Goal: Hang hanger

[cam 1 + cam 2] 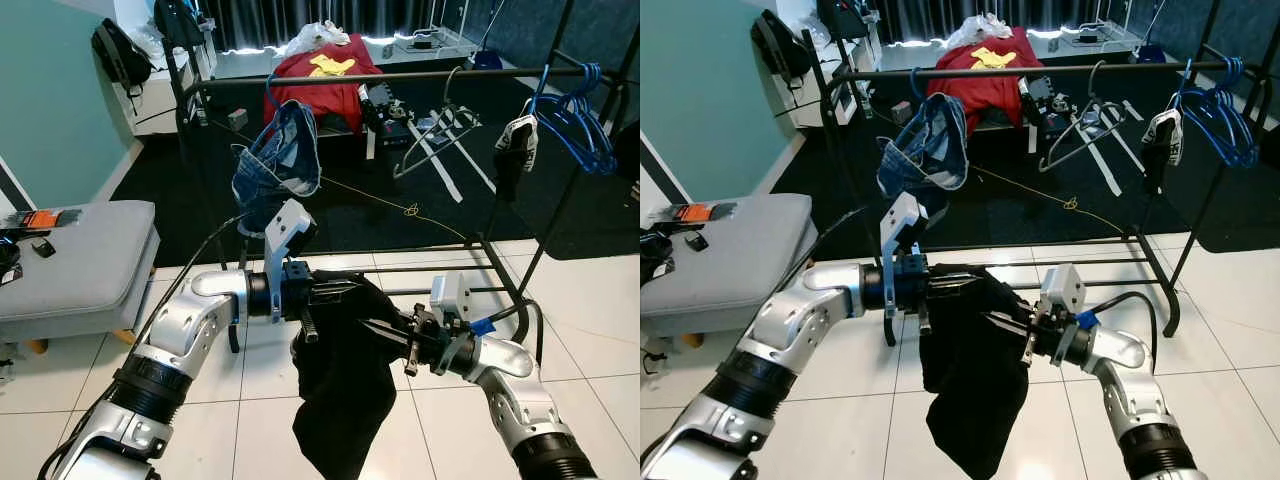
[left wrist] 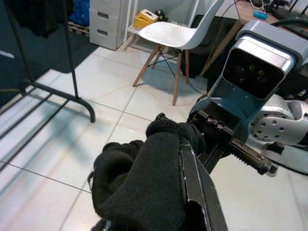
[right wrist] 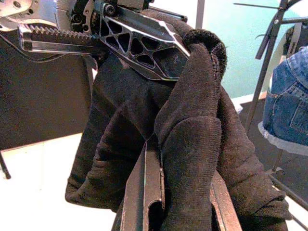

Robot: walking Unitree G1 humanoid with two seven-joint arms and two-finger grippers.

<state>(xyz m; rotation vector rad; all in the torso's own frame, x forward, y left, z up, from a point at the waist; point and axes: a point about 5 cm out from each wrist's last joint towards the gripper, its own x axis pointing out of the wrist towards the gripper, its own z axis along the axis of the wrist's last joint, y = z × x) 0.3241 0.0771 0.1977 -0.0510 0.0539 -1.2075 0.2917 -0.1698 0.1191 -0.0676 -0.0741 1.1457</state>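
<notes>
Left eye view showed our left gripper (image 1: 325, 300) and right gripper (image 1: 385, 332) both clamped on the black garment (image 1: 345, 390) before the clothes rack (image 1: 400, 76).

Ahead of us at twelve o'clock stands the clothes rack (image 1: 400, 76); on its rail a denim garment (image 1: 281, 160) hangs toward eleven and a bunch of hangers (image 1: 578, 118) toward two. A cushioned bench (image 1: 80, 260) sits at nine. Our grippers meet before us in a cloth (image 1: 345, 385).

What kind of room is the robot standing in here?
Probably a bedroom or laundry corner of a home: a black clothes rail hung with denim shorts and blue hangers, and a grey cushioned bench beside it.
</notes>
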